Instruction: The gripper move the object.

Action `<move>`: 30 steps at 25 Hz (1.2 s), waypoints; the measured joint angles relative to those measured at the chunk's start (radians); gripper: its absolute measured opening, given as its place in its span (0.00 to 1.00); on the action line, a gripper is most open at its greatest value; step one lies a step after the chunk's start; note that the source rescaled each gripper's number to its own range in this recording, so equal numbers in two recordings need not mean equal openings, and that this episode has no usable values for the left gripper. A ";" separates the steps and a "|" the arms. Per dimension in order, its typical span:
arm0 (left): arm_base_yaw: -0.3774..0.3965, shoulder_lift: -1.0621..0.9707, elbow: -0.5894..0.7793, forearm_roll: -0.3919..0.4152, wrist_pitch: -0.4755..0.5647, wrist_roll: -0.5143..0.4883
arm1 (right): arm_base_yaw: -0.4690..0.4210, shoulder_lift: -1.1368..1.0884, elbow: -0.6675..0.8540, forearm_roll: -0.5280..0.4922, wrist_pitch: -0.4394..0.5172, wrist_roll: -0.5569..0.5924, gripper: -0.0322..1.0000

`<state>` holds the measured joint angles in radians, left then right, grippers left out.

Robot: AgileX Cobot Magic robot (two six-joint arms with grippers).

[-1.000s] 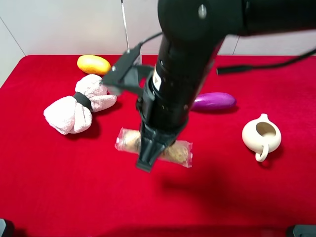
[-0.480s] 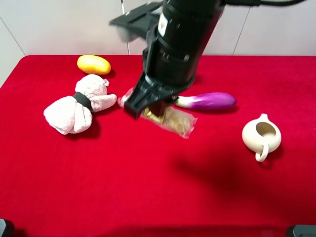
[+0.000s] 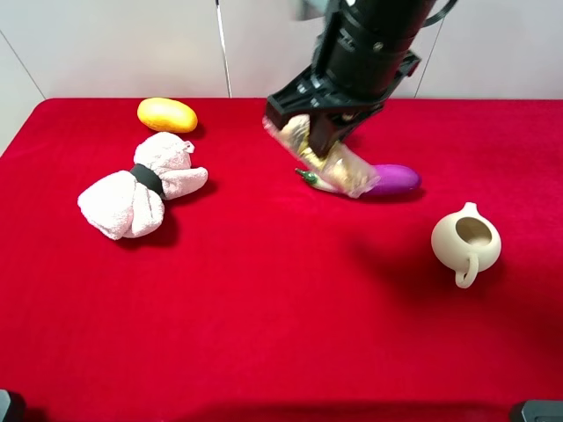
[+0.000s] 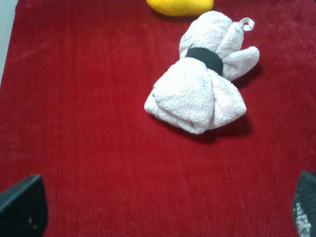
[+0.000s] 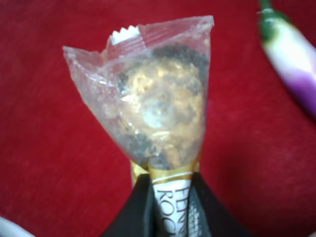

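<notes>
Exterior high view: the right gripper (image 3: 324, 141) hung above the far middle of the red cloth (image 3: 264, 334), its jaws clamped on the packet (image 3: 341, 165) of chocolates. The packet slanted down to the right, its lower end overlapping the middle of the eggplant (image 3: 393, 179). Whether the two touched could not be told from this view. The tilt probably followed from a grip near mid-length, which left both ends free to sag. A cream jug (image 3: 466, 242) stood at the right. A towel bundle (image 3: 141, 186) and a yellow fruit (image 3: 167, 114) lay at the left, well apart from the load.

Left wrist view: the left gripper (image 4: 163, 210) was spread wide and empty, with only the tips of its two fingers showing, far apart. It looked down on the towel bundle (image 4: 200, 98) and the yellow fruit (image 4: 180, 6), apparently parked clear of the working arm.

Right wrist view: the right gripper (image 5: 170, 210) pinched the packet (image 5: 158, 108) across its labelled band, so one chocolate-filled end projected beyond the fingers. The cloth behind was blurred, suggesting the packet was carried clear of it. The eggplant (image 5: 291, 59) lay beside the packet, with a strip of cloth showing between them.
</notes>
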<state>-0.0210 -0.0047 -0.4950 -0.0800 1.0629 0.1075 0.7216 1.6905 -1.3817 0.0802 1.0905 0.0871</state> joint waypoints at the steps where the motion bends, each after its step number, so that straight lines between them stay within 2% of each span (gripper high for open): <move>1: 0.000 0.000 0.000 0.000 0.000 0.000 | -0.018 0.000 0.000 0.000 0.000 0.001 0.03; 9: 0.000 0.000 0.000 0.000 0.000 0.000 | -0.194 0.011 -0.013 0.000 -0.030 -0.005 0.03; 17: 0.000 0.000 0.000 0.000 0.000 0.000 | -0.325 0.137 -0.159 0.000 -0.004 -0.047 0.03; 21: 0.000 0.000 0.000 0.000 0.000 0.000 | -0.362 0.211 -0.240 0.000 0.000 -0.048 0.03; 30: 0.000 0.000 0.000 0.000 0.000 0.000 | -0.383 0.398 -0.436 0.000 0.001 -0.048 0.03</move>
<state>-0.0210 -0.0047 -0.4950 -0.0800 1.0629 0.1075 0.3385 2.0887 -1.8181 0.0804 1.0912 0.0389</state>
